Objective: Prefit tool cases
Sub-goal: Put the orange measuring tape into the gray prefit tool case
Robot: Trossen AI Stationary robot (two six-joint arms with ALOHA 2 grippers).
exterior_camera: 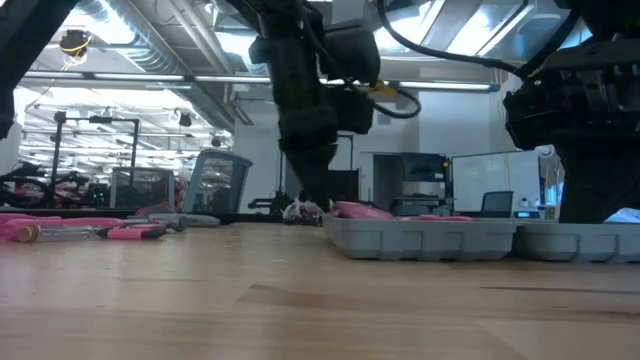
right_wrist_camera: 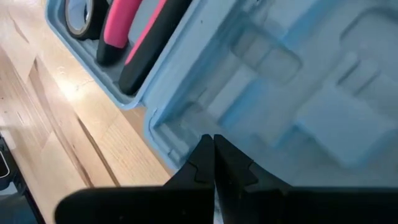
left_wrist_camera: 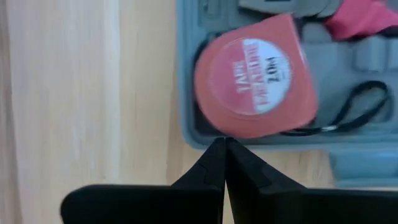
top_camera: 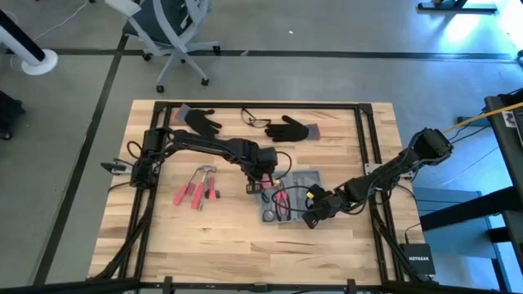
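The grey-blue tool case [top_camera: 304, 181] lies open on the wooden table, right of centre. One half holds a red tape measure [left_wrist_camera: 252, 84], pink-handled pliers [right_wrist_camera: 134, 31] and a roll of tape [right_wrist_camera: 81, 15]. The other half [right_wrist_camera: 298, 93] shows bare moulded slots. My left gripper [top_camera: 255, 186] is shut and points steeply down at the case's left end, its tips [left_wrist_camera: 222, 142] right by the tape measure's edge. My right gripper [top_camera: 309, 219] is shut at the near edge of the bare half. My left gripper stands with shut tips at the case's rim [left_wrist_camera: 205, 138] below the tape measure; whether it touches either cannot be told. My right gripper has its shut fingertips on the rim of the bare half [right_wrist_camera: 180, 146], slanting down from the table's right. The case lies flat on the table.
Loose red-handled tools [top_camera: 198, 186] lie left of the case. Two black gloves [top_camera: 200, 121] [top_camera: 292, 129] and a pair of glasses [top_camera: 255, 121] lie near the far edge. A black frame [top_camera: 368, 131] runs around the table. Bare wood lies along the near edge.
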